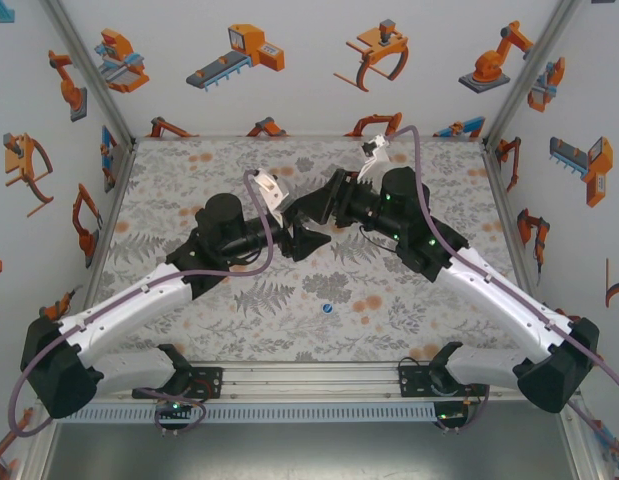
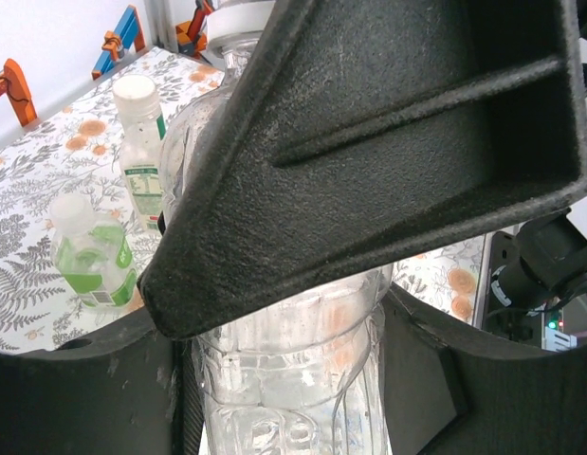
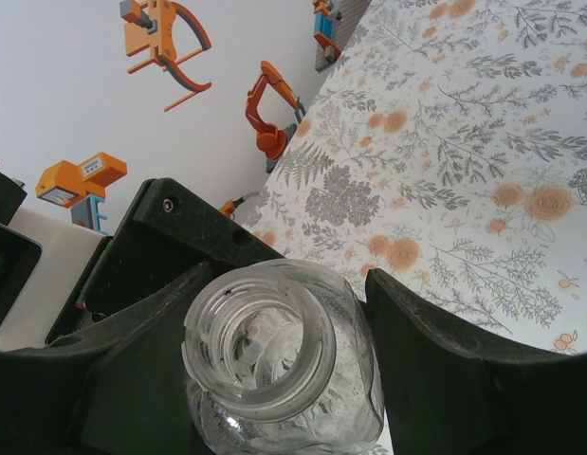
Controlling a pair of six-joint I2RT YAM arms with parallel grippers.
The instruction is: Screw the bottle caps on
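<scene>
A clear bottle (image 2: 293,379) is held in the air between the two arms where they meet high above mid-table. My left gripper (image 2: 288,365) (image 1: 294,240) is shut on its ribbed body, a finger pressed against each side. My right gripper (image 3: 284,355) (image 1: 311,212) is shut on the bottle's shoulder (image 3: 359,379), just below the open threaded neck (image 3: 260,341), which has no cap on it. The right gripper's black finger (image 2: 388,142) crosses above the bottle in the left wrist view. A small blue cap (image 1: 328,308) lies on the table in front of the grippers.
A taller clear bottle with a green label band (image 2: 141,142) and a squat green-tinted bottle (image 2: 89,251) stand upright to the left, each with a pale cap on. The flowered table (image 1: 189,170) is walled on three sides.
</scene>
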